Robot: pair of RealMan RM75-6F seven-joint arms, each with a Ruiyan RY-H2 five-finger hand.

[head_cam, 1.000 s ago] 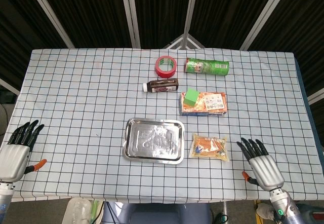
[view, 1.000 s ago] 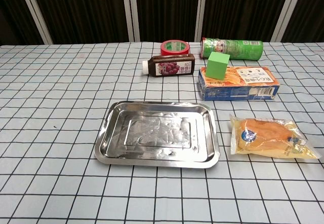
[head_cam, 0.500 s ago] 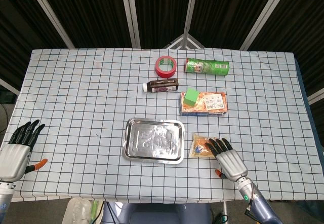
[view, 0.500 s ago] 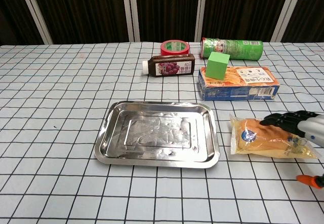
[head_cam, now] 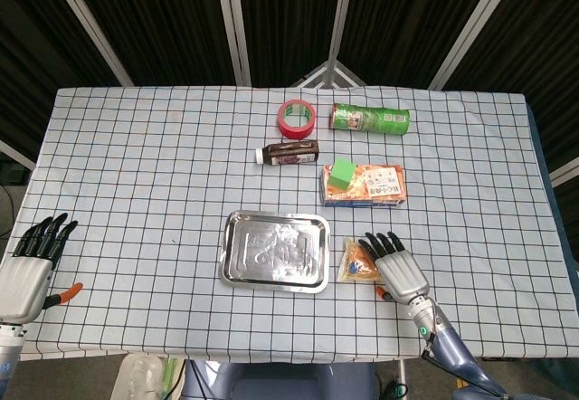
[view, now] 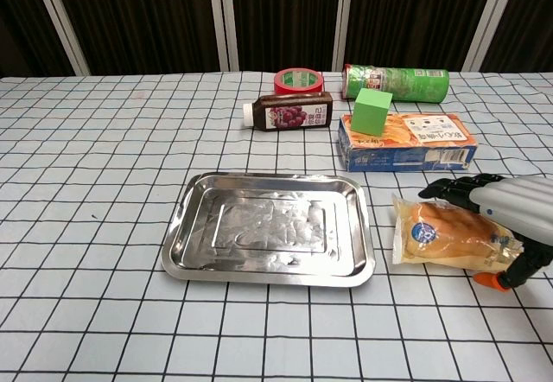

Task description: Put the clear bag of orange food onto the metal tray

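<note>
Checked tablecloth (head_cam: 136,174) on table; dark slatted wall (head_cam: 280,20), pale diagonal struts behind.

I see the tray (head_cam: 275,252) near the table's (head_cam: 136,174) front middle, with the bag (view: 449,235) just beside it on the right. My right hand (head_cam: 394,264) lies over the bag's right part, fingers pointing away from me. Behind the bag lies the box (head_cam: 364,186), and the cube (head_cam: 342,172) sits on the box's left end. Behind the tray lies the bottle (head_cam: 289,153) on its side, left of the box. The tape (head_cam: 296,118) is behind the bottle, and the can (head_cam: 369,119) lies on its side to the tape's right. My left hand (head_cam: 29,267) is at the table's front left edge, well apart from everything.
</note>
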